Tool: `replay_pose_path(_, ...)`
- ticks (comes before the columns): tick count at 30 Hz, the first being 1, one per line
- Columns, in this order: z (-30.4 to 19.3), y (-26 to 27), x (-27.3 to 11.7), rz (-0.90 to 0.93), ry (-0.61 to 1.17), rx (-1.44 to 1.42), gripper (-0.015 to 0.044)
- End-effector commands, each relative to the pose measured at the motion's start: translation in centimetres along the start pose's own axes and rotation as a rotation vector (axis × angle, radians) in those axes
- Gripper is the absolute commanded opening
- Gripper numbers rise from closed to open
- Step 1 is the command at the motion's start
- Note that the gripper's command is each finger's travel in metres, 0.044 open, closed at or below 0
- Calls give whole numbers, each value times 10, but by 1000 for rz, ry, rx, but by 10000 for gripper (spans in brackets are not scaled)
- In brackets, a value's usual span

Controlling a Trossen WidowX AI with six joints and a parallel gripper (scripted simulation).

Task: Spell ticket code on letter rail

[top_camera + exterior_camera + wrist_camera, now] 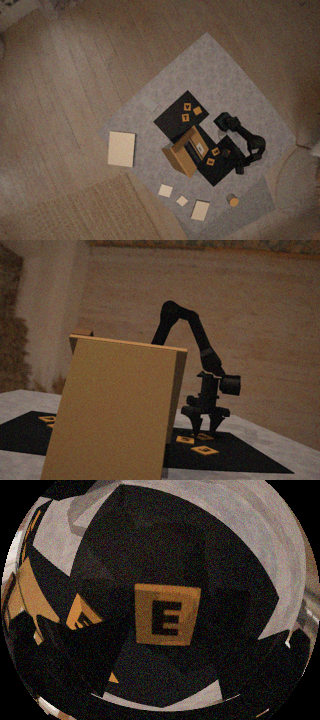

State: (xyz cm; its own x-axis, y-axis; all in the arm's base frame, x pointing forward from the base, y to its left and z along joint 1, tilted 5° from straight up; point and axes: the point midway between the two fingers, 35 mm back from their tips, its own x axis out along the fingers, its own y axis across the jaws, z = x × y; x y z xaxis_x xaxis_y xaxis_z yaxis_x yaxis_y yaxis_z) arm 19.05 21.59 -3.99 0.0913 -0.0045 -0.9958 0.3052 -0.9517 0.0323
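The E tile lay flat below the hand, between its fingertips, unheld; the hand stood fairly wide. The tile was square, orange, its letter dark. Under it spread a matte black mat, straight-edged. The 5 tile sat near, toward the smooth, tilted wooden board; the mat's outer edge ran farther off.

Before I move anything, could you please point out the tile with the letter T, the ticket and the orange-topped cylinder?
T tile point(185, 117): top view, on its lettered face.
Ticket point(200, 148): top view, on its printed white face.
Orange-topped cylinder point(233, 202): top view, on its round top.
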Motion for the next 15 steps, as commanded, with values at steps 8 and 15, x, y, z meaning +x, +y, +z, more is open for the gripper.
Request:
replay_pose_path(8,2,2,4,8,-2,-5,340)
replay_pose_path(15,2,2,4,8,-2,-5,307)
